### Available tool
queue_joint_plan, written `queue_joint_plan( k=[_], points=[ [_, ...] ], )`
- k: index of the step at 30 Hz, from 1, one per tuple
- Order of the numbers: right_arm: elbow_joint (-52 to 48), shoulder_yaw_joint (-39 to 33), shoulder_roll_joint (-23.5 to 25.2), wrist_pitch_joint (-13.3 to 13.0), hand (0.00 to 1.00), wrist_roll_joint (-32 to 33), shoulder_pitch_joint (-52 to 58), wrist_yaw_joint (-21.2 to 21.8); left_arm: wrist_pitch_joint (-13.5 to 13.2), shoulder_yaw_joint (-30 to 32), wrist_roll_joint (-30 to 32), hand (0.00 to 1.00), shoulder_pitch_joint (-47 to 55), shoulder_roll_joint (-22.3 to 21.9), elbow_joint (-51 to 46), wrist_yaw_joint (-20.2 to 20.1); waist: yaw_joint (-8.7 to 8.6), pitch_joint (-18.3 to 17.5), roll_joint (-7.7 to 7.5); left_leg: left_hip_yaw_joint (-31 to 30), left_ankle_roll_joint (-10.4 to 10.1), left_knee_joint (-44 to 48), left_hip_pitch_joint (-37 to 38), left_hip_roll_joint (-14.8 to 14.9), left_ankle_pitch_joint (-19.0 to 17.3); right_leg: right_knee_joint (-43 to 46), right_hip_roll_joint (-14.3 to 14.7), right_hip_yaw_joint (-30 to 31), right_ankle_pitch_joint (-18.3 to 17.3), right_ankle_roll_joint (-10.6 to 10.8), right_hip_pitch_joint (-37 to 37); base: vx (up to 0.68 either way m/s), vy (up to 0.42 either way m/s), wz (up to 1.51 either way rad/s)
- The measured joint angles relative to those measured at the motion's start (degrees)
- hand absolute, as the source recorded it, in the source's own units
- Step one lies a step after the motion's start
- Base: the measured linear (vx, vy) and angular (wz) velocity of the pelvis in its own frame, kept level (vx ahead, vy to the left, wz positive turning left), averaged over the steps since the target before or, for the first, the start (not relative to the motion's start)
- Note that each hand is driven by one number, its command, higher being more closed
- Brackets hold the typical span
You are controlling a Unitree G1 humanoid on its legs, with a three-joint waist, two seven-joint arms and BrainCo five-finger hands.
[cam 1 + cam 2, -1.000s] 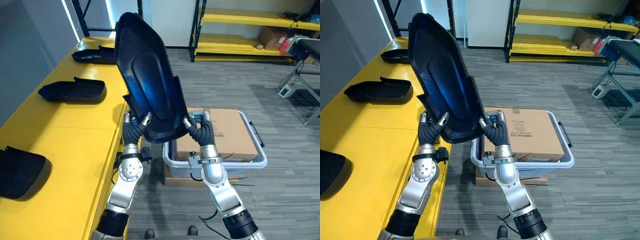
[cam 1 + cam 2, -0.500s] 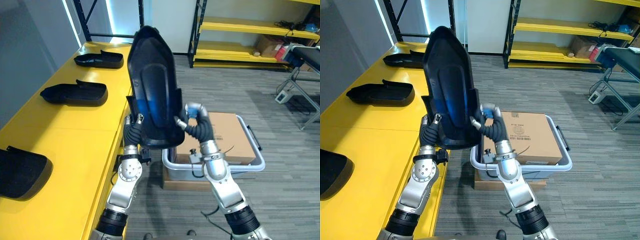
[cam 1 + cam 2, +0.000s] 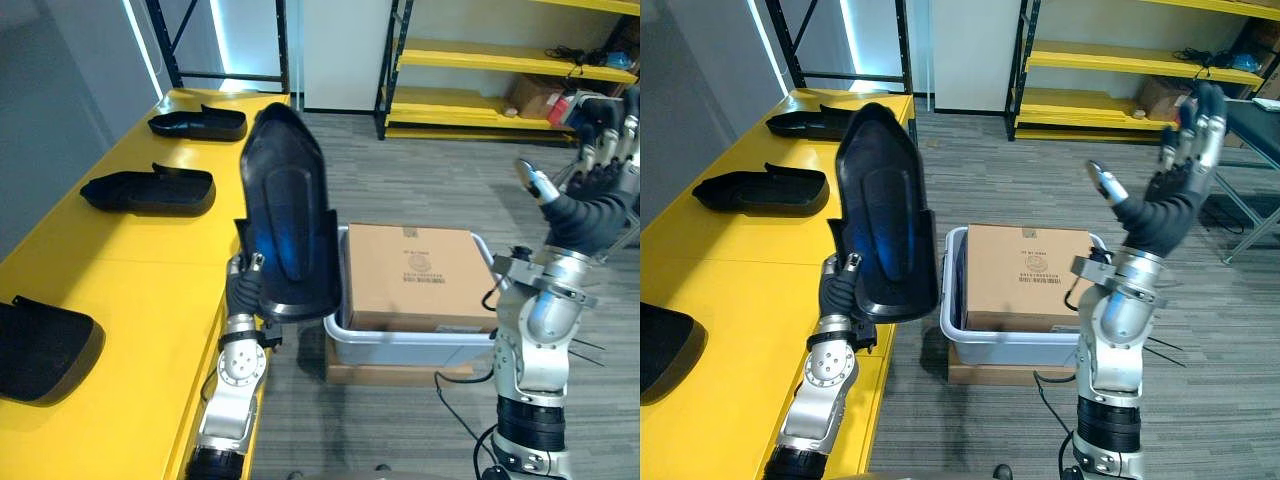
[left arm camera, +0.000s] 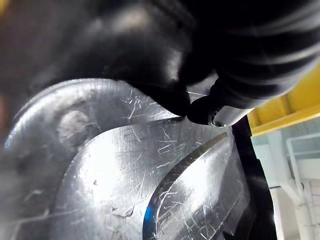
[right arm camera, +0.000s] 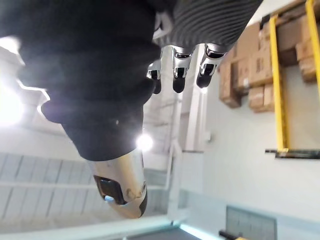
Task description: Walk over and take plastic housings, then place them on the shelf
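A large glossy black plastic housing point(image 3: 290, 230) stands nearly upright over the edge of the yellow table point(image 3: 140, 260). My left hand point(image 3: 243, 290) is shut on its lower rim from the left and carries it alone. In the left wrist view the housing's scratched shiny face point(image 4: 150, 175) lies right under a dark fingertip point(image 4: 200, 109). My right hand point(image 3: 1170, 200) is raised high at the right, away from the housing, open with its fingers point(image 5: 175, 70) straight and spread, and it holds nothing.
Three more black housings lie on the yellow table: a near one point(image 3: 45, 345), a middle one point(image 3: 150, 187) and a far one point(image 3: 198, 122). A grey bin point(image 3: 420, 345) holding a cardboard box point(image 3: 420, 275) stands on the floor beside the table. Yellow shelves point(image 3: 500, 100) line the back wall.
My right hand has let go of the housing, opened and swung up to the right. The housing has dropped a little and now stays in the left hand alone. The camera has shifted.
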Motion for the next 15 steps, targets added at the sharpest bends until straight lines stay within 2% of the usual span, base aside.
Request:
queue_joint_plan(
  k=[3, 6, 9, 15],
  points=[
    [10.28, -2.84, 0.28, 1.46, 0.00, 0.20, 5.21, 0.24, -0.46, 2.38, 0.98, 1.00, 2.77, -0.07, -3.32, -0.02, -0.67, 0.04, 0.45, -0.14, -0.21, 0.03, -0.19, 0.00, -0.34, -0.02, -0.03, -0.14, -0.20, 0.04, -0.08, 0.00, 0.000, 0.00],
    [21.63, -5.53, 1.23, 3.54, 0.00, 1.65, 9.53, 1.35, -1.05, 3.43, 0.99, 1.00, 5.45, -0.62, -6.25, -0.09, -0.70, 0.07, 1.58, -0.33, -0.24, 0.08, -0.42, -0.04, -0.51, -0.03, -0.11, -0.25, -0.58, -0.07, -0.11, 0.00, -0.006, 0.03],
    [35.21, -6.33, 2.20, 5.75, 0.00, 3.06, 13.02, 4.00, -2.42, 3.41, 0.99, 1.00, 8.49, -1.85, -9.71, -0.75, -0.69, 0.24, 2.55, -1.03, -0.22, 0.08, -0.54, 0.06, -0.51, 0.00, -0.06, -0.71, -0.84, 0.38, 0.10, 0.01, -0.021, 0.10],
    [47.51, -3.12, 5.65, 7.66, 0.00, 3.80, 14.53, 8.54, -3.80, 2.54, 0.96, 1.00, 12.53, -2.52, -12.88, -2.90, -0.27, 0.44, 2.47, -2.11, -0.07, 0.18, 0.16, 0.38, -0.44, 0.02, -0.01, -2.13, -1.16, 0.40, 1.57, 0.01, -0.027, 0.13]
  ],
)
